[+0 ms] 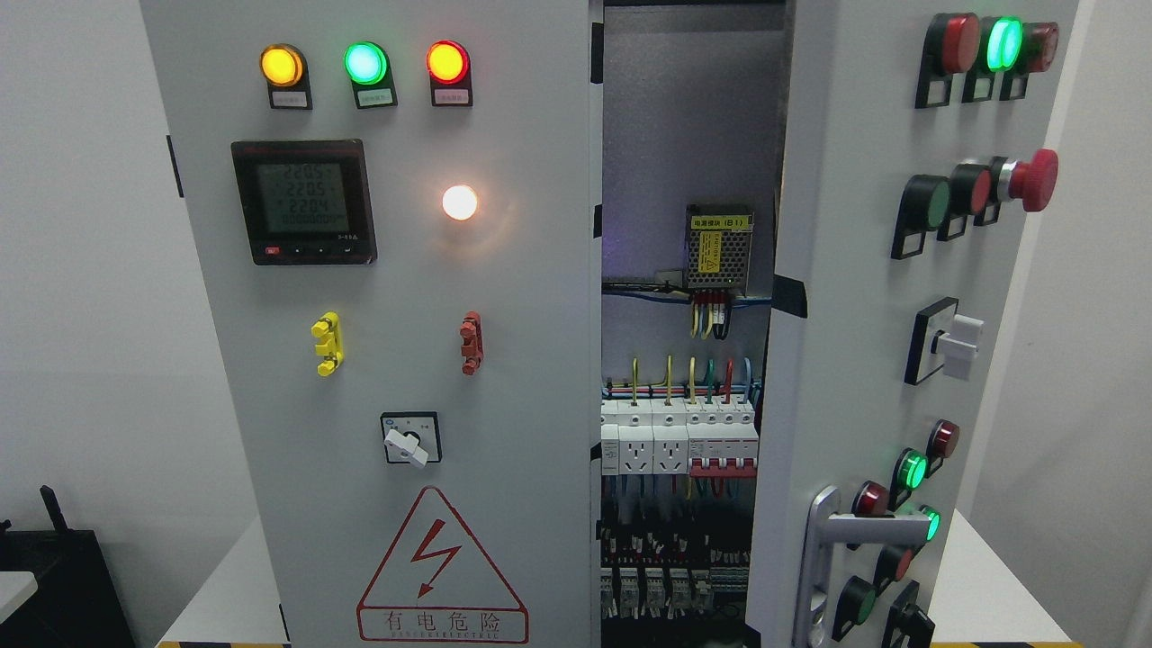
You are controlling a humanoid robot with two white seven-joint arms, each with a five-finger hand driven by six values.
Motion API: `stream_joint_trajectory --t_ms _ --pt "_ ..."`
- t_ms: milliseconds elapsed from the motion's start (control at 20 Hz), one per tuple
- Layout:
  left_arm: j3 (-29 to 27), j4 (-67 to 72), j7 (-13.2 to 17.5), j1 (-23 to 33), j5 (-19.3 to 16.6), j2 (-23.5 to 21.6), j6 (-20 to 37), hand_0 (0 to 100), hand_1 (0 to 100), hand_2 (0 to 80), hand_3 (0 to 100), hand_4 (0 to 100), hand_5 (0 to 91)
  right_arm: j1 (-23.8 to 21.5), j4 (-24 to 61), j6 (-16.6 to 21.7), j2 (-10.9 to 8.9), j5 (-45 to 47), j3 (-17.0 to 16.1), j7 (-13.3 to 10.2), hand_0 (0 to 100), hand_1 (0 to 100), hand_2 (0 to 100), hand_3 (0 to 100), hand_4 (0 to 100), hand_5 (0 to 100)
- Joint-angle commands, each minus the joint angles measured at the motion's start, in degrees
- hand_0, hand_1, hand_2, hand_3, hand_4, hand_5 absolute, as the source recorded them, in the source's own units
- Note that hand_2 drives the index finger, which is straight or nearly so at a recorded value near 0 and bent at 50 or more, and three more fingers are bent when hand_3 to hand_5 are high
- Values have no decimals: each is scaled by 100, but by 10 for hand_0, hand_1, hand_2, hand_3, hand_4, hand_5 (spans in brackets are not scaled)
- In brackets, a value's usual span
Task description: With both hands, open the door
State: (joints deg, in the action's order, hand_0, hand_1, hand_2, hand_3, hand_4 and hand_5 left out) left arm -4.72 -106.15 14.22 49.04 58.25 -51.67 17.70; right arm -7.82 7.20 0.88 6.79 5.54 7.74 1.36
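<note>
Head view: right door (864, 360) swung ajar, left door (387, 360) shut.

The ajar right door (864, 342) hides part of the cabinet interior (679, 432); its handle (823, 558) is cropped below.

Neither arm nor robot hand visible.

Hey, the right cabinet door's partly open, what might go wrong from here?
1. The right door carries protruding buttons, including a red mushroom button; a hand sweeping the panel might press one.
2. Lamps are lit, so the exposed breakers are likely live; reaching into the gap risks contact.
3. No hand is in view, so grasping the handle might be misjudged.
</note>
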Motion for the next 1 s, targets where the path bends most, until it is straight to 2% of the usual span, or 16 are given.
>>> stream_joint_trajectory --t_ms 0,150,300,501,951 --pt "-494 -125 98 -166 616 -1230 23 0 0 0 0 43 0 0 1 -9 -2 0 0 -4 0 0 0 0 0 0" --pt "-767 -134 361 -289 846 -1319 23 0 0 0 0 43 0 0 1 0 -2 0 0 -4 0 0 0 0 0 0" --pt "-767 -134 415 -710 916 -1363 6 0 0 0 0 42 0 0 1 -9 -2 0 9 -4 0 0 0 0 0 0" --pt "-767 -222 424 -1361 1539 -1635 -12 0 0 0 0 42 0 0 1 -9 -2 0 0 -4 0 0 0 0 0 0" --pt "-645 -336 503 -2170 1804 -1907 -38 0 0 0 0 42 0 0 1 -9 -2 0 0 -4 0 0 0 0 0 0"
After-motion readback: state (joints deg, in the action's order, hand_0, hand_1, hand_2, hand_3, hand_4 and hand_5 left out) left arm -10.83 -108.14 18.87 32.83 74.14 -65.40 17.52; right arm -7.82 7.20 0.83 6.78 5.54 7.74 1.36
